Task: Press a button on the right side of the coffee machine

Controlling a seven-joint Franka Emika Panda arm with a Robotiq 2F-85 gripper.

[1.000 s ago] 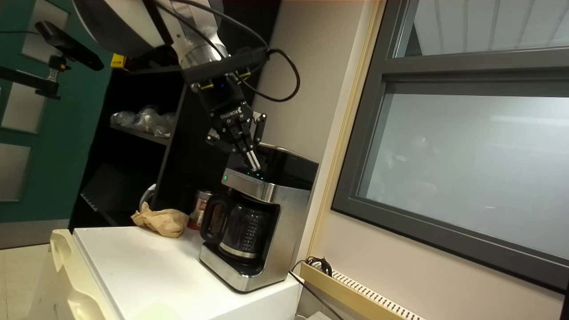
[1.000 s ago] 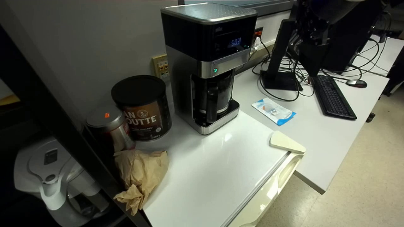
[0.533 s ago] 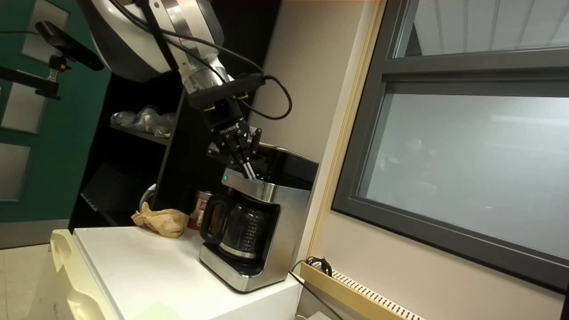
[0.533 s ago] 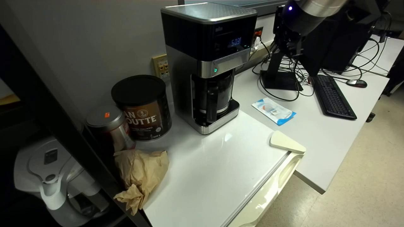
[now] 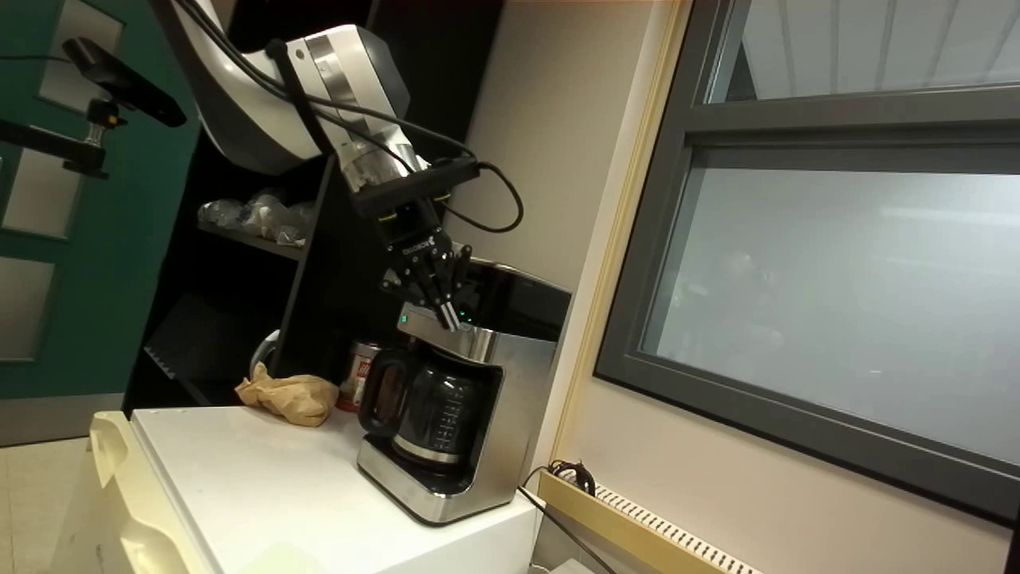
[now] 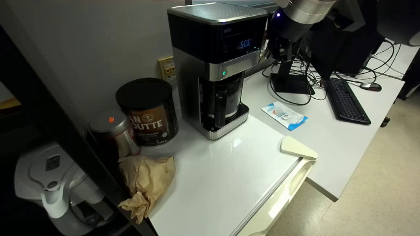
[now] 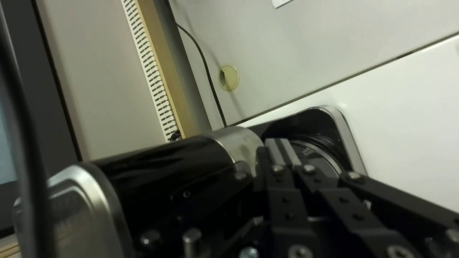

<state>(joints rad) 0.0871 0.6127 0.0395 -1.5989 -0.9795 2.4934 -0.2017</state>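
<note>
Both my fingers (image 5: 449,316), clenched on nothing, have just dropped lower: in an exterior view their tips now overlap the silver strip (image 5: 472,340) of the coffee machine (image 5: 510,391), just beside its green lights (image 5: 468,320), so I judge the press near or under way. In an exterior view my arm (image 6: 307,13) has swung closer to the machine, which stands on the worktop (image 6: 210,183); its display (image 6: 245,43) looks unchanged, so probably nothing has registered. In the wrist view my tips hang by its front; touch I cannot confirm.

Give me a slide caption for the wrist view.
Shut pincer at the front of the coffee machine, contact unclear, with a thin black cable beyond.
</note>
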